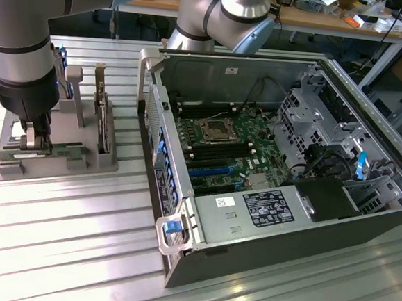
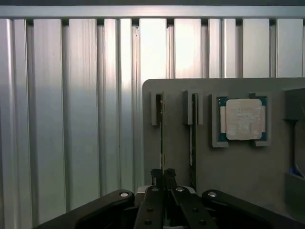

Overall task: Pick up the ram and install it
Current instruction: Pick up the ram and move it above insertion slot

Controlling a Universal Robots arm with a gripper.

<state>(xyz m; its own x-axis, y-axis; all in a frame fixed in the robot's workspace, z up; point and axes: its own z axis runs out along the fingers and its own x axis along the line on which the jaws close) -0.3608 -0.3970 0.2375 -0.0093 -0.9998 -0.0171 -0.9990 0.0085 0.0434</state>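
Black gripper (image 2: pixel 163 174) clamped narrow on thin green ram stick (image 2: pixel 162 129), apparently seated in grey slotted holder (image 2: pixel 238 171); second stick (image 2: pixel 192 138), square silver processor (image 2: pixel 244 119) alongside.

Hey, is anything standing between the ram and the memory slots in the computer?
Yes: a metal side wall stands between the ram, gripped by the pincer, and the slots; overhead the way is open.
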